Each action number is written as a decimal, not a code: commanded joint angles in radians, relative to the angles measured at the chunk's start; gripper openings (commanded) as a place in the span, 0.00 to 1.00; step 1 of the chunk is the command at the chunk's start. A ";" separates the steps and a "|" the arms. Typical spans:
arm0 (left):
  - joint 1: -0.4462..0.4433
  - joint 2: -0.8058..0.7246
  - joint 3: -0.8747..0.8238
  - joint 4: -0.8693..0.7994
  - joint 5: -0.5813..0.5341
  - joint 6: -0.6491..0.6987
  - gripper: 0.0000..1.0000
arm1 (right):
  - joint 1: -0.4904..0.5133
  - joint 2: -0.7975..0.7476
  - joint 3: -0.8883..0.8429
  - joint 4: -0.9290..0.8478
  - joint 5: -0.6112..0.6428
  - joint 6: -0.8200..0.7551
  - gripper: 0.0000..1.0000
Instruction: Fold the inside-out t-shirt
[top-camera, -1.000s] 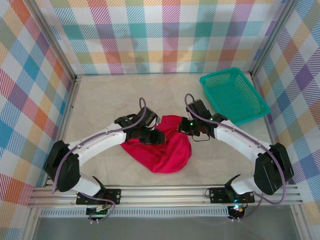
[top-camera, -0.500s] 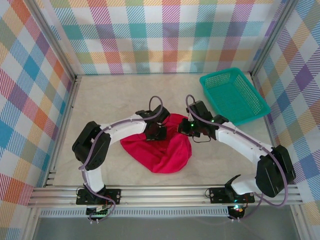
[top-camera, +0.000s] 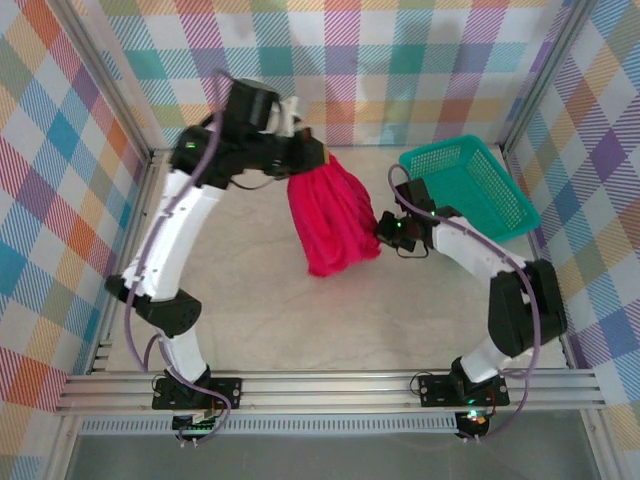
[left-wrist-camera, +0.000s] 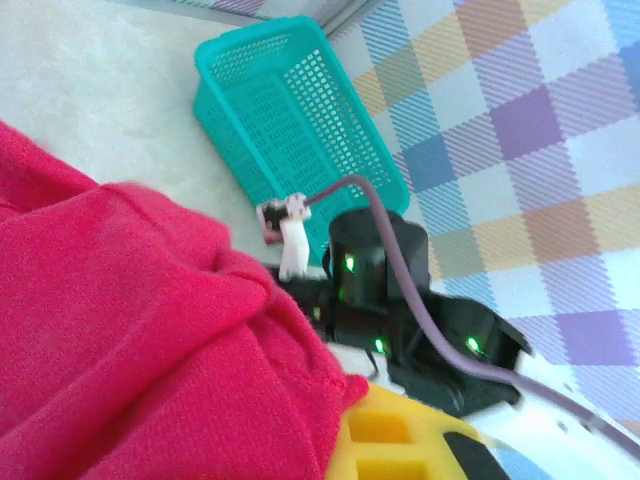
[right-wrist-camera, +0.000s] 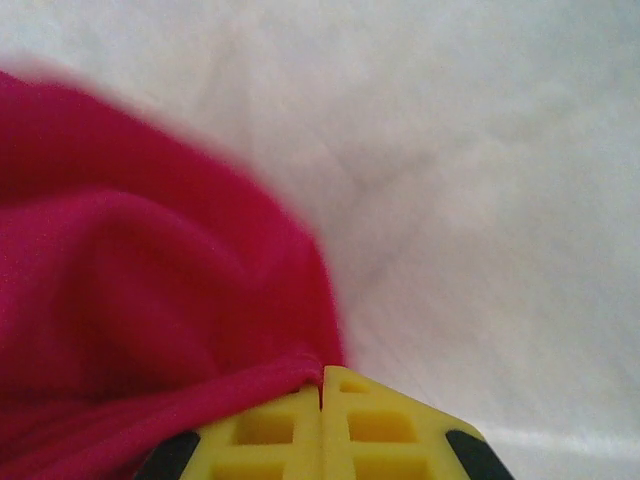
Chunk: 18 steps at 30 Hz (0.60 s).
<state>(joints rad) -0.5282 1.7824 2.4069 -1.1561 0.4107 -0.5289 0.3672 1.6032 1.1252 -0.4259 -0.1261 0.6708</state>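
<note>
The inside-out t-shirt (top-camera: 330, 220) is bright red cloth hanging bunched above the table, drawn up to a narrow top. My left gripper (top-camera: 305, 160) is raised high at the back and shut on that top; in the left wrist view the red cloth (left-wrist-camera: 130, 330) covers all but one yellow finger (left-wrist-camera: 400, 440). My right gripper (top-camera: 383, 228) holds the shirt's lower right edge. In the right wrist view its yellow fingers (right-wrist-camera: 300, 420) meet, shut on a fold of the red cloth (right-wrist-camera: 130, 290).
A teal mesh basket (top-camera: 465, 190) stands at the back right, close behind the right arm, and shows past the cloth (left-wrist-camera: 290, 110). Plaid walls enclose the pale table (top-camera: 230, 300) on three sides.
The left gripper has shut on the shirt and the left arm has swung up and back, lifting the cloth off the table. The right gripper moved slightly right, still holding its edge.
</note>
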 joint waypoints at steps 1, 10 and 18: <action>0.120 -0.072 -0.107 0.042 0.223 -0.045 0.00 | -0.014 0.065 0.015 -0.110 0.034 -0.030 0.00; 0.218 -0.171 -0.845 0.337 0.209 -0.021 0.00 | -0.016 -0.102 0.008 -0.176 0.044 -0.025 0.00; 0.235 -0.129 -1.014 0.460 0.224 -0.055 0.00 | 0.028 -0.171 0.010 -0.225 0.064 0.020 0.42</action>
<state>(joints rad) -0.3019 1.6680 1.3842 -0.7795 0.6163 -0.5838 0.3676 1.4399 1.1481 -0.6300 -0.0456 0.6689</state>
